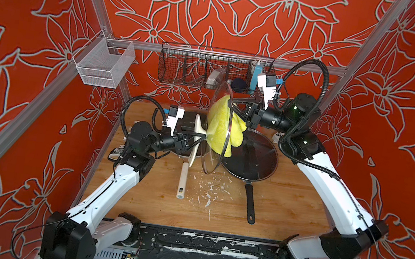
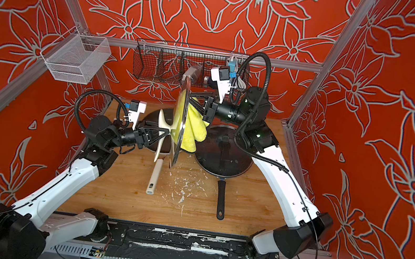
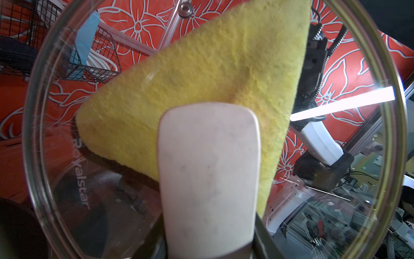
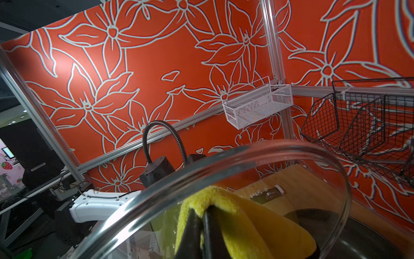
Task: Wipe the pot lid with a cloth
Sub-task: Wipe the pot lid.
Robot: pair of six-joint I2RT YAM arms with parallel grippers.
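While the glass pot lid (image 1: 211,159) stands on edge in the air above the counter (image 1: 287,202), the yellow cloth (image 1: 219,126) is pressed against the face away from its handle (image 1: 196,123). Through the glass in the left wrist view the cloth (image 3: 201,74) shows as a fluffy triangle. The only writing that can be read is the brand "Royalstar" (image 3: 80,172), printed in pale letters on the glass of the pot lid (image 3: 94,201) near its metal rim. The left pincer (image 1: 200,136) is clamped on the cream handle (image 3: 208,179) and carries the lid. The right pincer (image 1: 238,109) is closed tight on a bunch of the cloth (image 4: 257,215), its dark fingers (image 4: 212,231) sunk in the pile. Below the cloth a black frying pan (image 1: 252,158) rests on the counter. Beside it lies a pan with a cream handle (image 1: 182,184), and white flecks (image 1: 209,188) are scattered between them. A labelled item (image 1: 116,151) sits at the counter's left edge, its print too small to read. A black wire basket (image 1: 182,66) and a white mesh basket (image 1: 105,63) hang on the rails.
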